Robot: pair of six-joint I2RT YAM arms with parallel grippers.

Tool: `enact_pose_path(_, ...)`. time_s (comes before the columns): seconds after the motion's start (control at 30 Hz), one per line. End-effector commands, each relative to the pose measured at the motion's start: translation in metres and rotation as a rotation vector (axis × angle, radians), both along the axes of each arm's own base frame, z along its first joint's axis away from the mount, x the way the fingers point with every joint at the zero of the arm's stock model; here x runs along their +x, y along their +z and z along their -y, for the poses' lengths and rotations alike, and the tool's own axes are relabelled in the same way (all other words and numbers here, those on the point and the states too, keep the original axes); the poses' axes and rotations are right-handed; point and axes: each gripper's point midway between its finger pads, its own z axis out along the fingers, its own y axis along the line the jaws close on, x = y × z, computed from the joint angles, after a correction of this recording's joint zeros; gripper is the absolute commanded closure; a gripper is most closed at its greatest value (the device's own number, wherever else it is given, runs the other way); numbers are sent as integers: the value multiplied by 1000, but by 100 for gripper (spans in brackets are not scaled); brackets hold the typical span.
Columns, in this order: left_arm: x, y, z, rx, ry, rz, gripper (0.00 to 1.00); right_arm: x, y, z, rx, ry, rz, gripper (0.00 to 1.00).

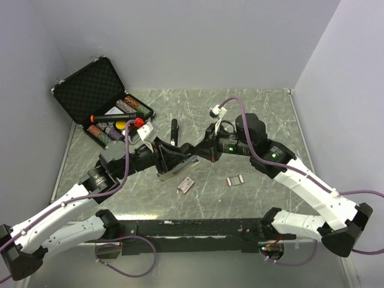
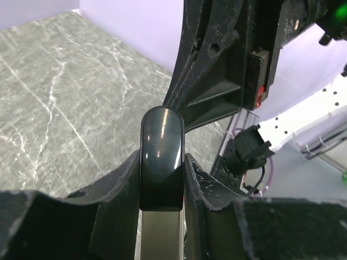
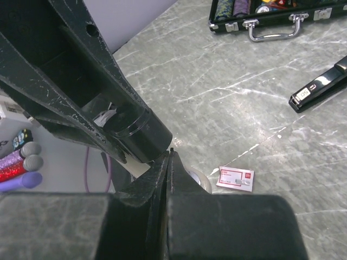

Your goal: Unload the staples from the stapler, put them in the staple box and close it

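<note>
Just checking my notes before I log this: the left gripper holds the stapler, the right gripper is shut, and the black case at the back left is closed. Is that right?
Not quite: the black case is open, lid raised, as the top view shows. The left gripper does hold the stapler, and the right gripper is shut.
</note>
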Motion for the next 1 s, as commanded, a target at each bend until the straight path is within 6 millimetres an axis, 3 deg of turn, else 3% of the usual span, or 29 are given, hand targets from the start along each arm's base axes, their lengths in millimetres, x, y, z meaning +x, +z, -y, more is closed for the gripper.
enact_pose_path(0.0, 5, 48, -9, -161, 78, 72, 99, 1, 15, -11, 57, 5, 11, 100)
enact_pose_path(0.43, 17, 64, -20, -243, 179, 73, 99, 22, -42, -25, -25, -73, -84, 100)
enact_pose_path(0.67, 33, 56, -21, -243, 254, 56, 99, 23, -71, -34, -22, -85, -158, 100)
enact_pose_path(0.97, 65, 44, -32, -259, 433, 15, 99, 15, -90, -53, 0, -88, -214, 100)
